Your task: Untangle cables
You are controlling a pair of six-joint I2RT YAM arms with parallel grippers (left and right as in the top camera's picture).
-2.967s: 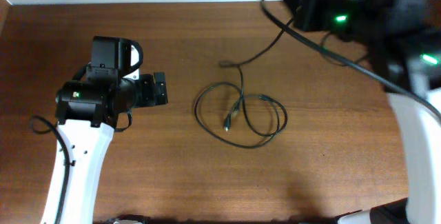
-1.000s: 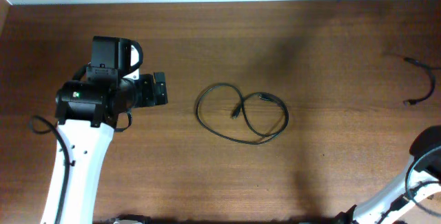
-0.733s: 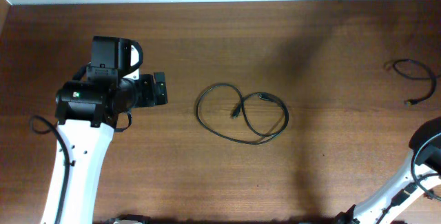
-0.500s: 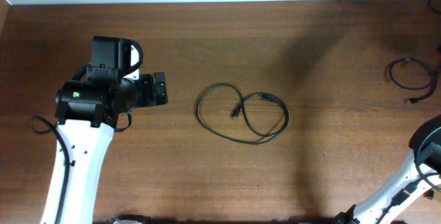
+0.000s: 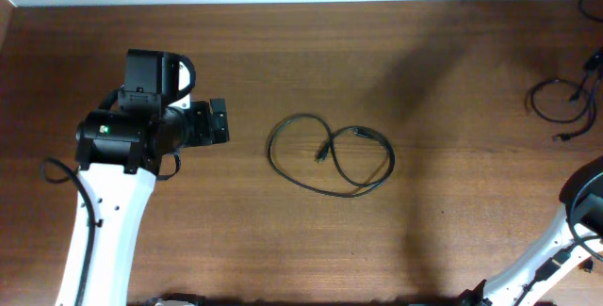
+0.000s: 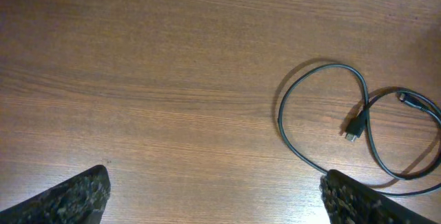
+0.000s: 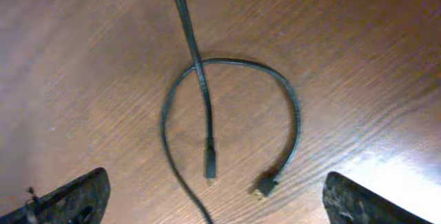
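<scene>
One black cable [image 5: 330, 155] lies in a double loop at the middle of the wooden table [image 5: 443, 240], its plug ends inside the loops. In the left wrist view this cable [image 6: 358, 131] sits ahead and to the right of my left gripper [image 6: 213, 203], which is open and empty. In the overhead view the left gripper [image 5: 219, 122] points right, a short gap from the loops. A second cable [image 5: 558, 102] lies apart at the table's far right edge. My right gripper [image 7: 217, 207] hovers open just above that cable [image 7: 231, 107], holding nothing, with both plug ends between its fingers [image 7: 69, 196].
The left arm [image 5: 113, 193] stretches from the table's front left. Part of the white right arm [image 5: 570, 231] shows at the lower right corner, with its own thick wires [image 5: 594, 61] at the right edge. A white wall borders the table's back edge [image 5: 283, 3].
The right gripper has opened and let go of the second cable, which dropped and settled into a small loop at the far right. The left arm and the middle cable have not moved.
</scene>
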